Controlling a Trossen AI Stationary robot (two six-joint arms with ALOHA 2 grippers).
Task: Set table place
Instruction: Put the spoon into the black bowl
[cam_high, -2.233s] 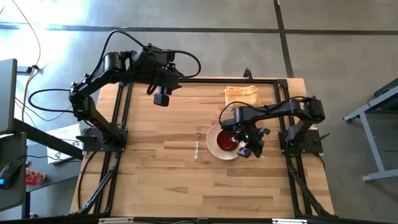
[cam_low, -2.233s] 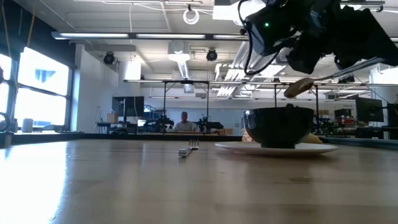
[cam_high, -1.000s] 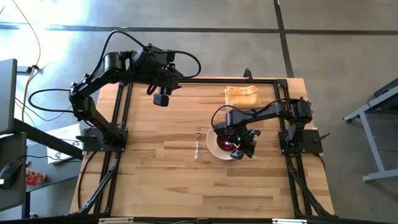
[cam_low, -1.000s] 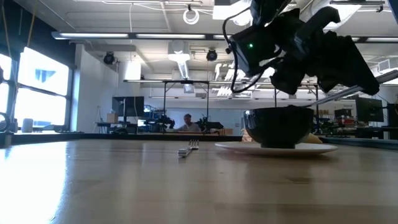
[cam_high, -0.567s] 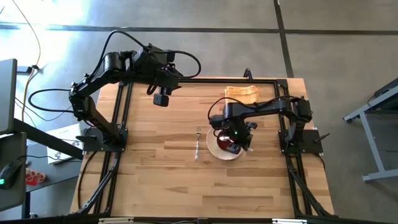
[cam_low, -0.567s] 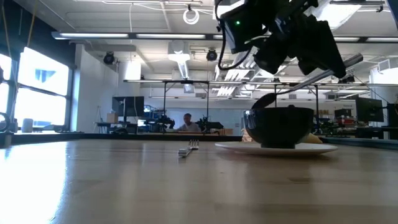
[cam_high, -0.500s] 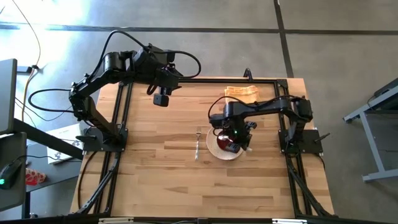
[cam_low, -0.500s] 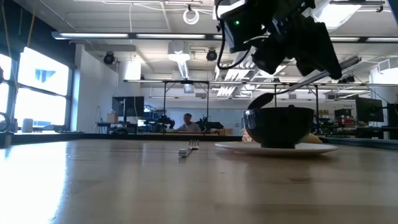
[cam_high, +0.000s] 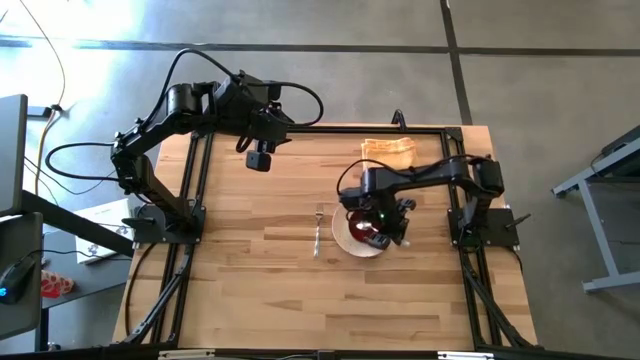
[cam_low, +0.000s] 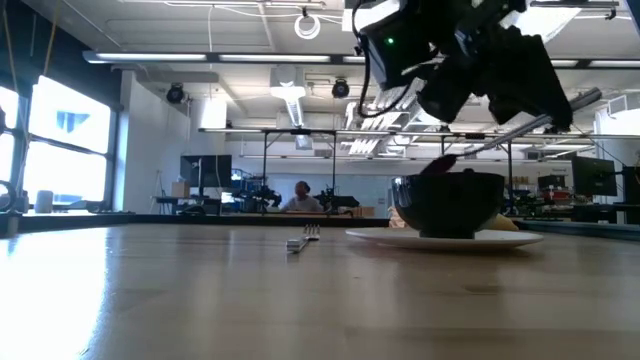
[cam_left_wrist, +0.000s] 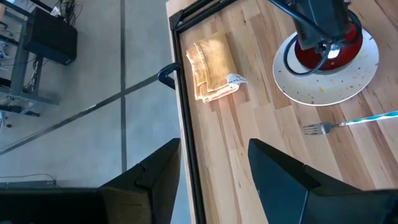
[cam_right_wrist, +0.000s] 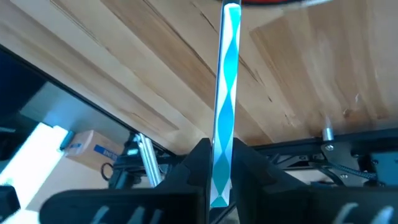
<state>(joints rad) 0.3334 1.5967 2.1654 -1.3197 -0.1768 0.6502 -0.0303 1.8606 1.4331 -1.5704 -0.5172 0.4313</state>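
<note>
The cream speckled plate (cam_high: 347, 240) lies on the table (cam_high: 260, 280) right of centre, and the red bowl (cam_high: 366, 232) stands on it. In the low view the bowl (cam_low: 447, 205) looks dark. My right gripper (cam_high: 380, 222) hovers over the bowl, shut on the spoon (cam_low: 520, 125), which has a blue-and-white patterned handle. The fork (cam_high: 318, 232) lies flat on the wood left of the plate. My left gripper (cam_left_wrist: 214, 180) is open, raised over the table's far-left part (cam_high: 260, 155). My right gripper pinches the spoon's handle (cam_right_wrist: 222, 158) between its two fingers, which lie along it. The spoon is lifted and slants down from the gripper. Its bowl end (cam_low: 441, 165) dips behind the red bowl's rim; whether it touches the bowl, I cannot tell.
A folded yellow cloth (cam_high: 390, 150) lies near the far edge, beyond the plate. The black rail frame (cam_high: 330, 128) runs round the table. Bare wood spreads over the near half and the left of the table.
My right gripper has shifted a little toward the far edge over the bowl and has tipped. The spoon's bowl end has come down to the red bowl's rim. The gripper stays shut.
</note>
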